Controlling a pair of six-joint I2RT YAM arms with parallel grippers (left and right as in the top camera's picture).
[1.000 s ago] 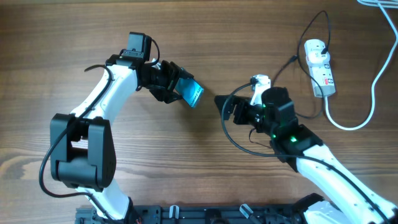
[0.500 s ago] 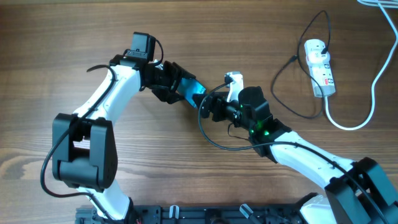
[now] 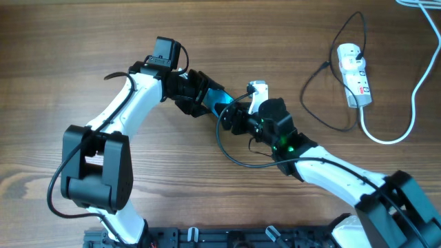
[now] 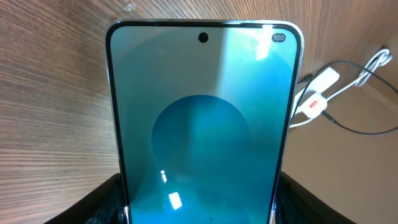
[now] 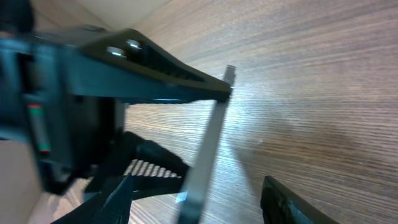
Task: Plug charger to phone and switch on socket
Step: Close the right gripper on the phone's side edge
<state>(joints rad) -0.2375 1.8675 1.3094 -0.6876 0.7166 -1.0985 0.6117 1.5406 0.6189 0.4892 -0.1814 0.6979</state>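
Note:
The phone point(image 3: 219, 103) has a turquoise screen and is held off the table by my left gripper point(image 3: 209, 100), which is shut on its lower end. It fills the left wrist view point(image 4: 202, 118), with the gripper point(image 4: 202, 214) at the bottom. My right gripper point(image 3: 233, 121) is right at the phone's free end. In the right wrist view its fingers point(image 5: 199, 202) are apart, with the phone's thin edge point(image 5: 210, 140) between them. The black charger cable point(image 3: 311, 110) runs from the socket point(image 3: 354, 74) and loops under the right arm; its plug is hidden.
The socket's thick white cord point(image 3: 413, 103) curves along the far right of the wooden table point(image 3: 83, 41). The socket also shows in the left wrist view point(image 4: 315, 102), to the right of the phone, with dark cable point(image 4: 364, 129) beside it.
My right gripper has swung left from the table's middle to the phone. My left gripper has carried the phone a little to the right, so the two now meet.

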